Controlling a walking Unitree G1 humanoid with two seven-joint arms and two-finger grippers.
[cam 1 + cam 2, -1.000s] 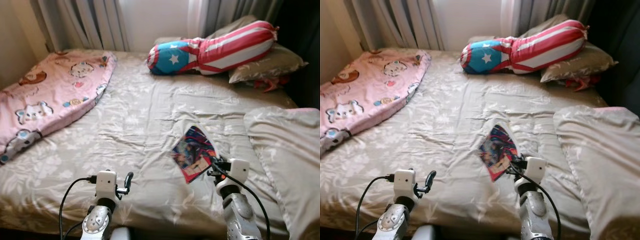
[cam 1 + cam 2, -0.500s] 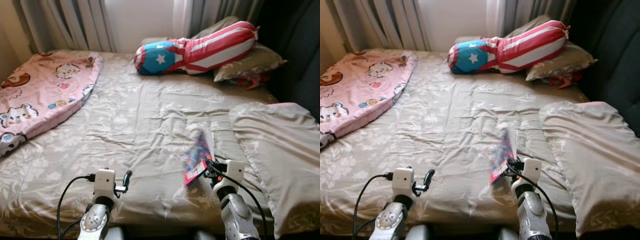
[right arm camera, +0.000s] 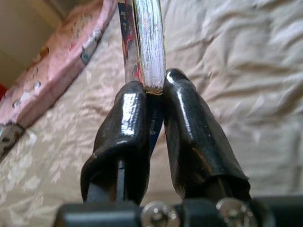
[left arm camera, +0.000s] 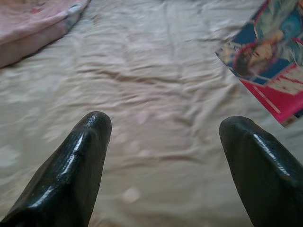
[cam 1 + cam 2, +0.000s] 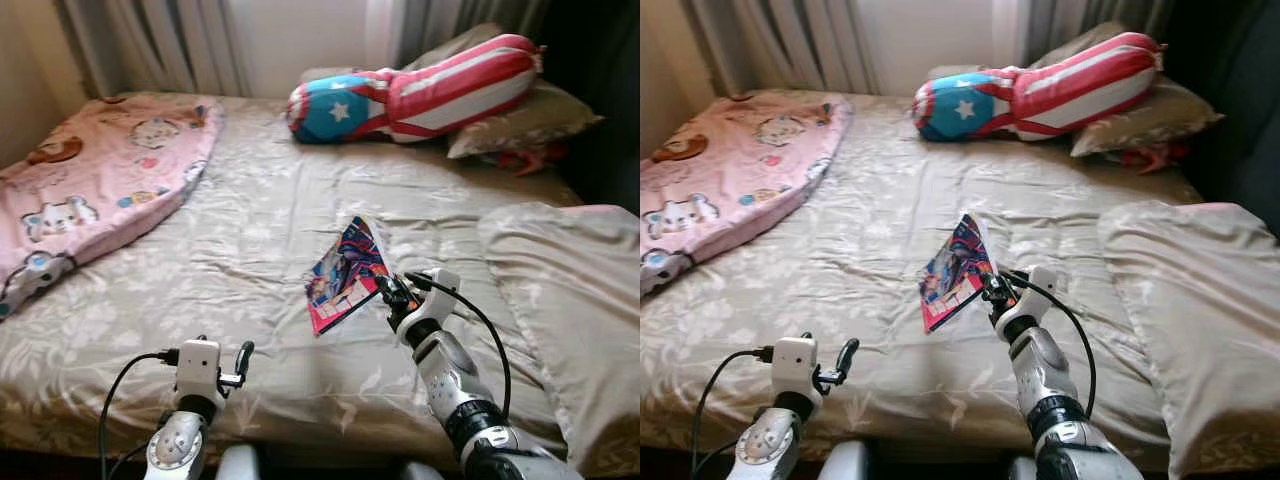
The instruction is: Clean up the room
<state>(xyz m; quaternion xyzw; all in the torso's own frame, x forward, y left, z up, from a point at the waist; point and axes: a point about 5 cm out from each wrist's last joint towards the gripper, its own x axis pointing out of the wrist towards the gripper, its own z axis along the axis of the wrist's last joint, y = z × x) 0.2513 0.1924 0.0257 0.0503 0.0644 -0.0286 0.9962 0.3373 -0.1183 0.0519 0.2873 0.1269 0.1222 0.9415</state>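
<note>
Left eye view: the bed (image 5: 250,230) spans the frame, its beige sheet bare at centre and lower left. A pink blanket (image 5: 90,190) borders upper left, a striped bolster (image 5: 420,90) lies at the top, and a beige blanket lies at right, cut off by the frame edge. The right gripper (image 5: 385,290) pinches a magazine (image 5: 345,275) by its lower corner, lifted above the sheet, long axis tilted toward upper right. The cover's print is unreadable. The left gripper (image 5: 235,365), fingers spread, hovers at lower left.

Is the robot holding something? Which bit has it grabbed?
Yes. The right gripper pinches a colourful book by its bottom edge, lifted above the bed. The left gripper is open, holding nothing.
</note>
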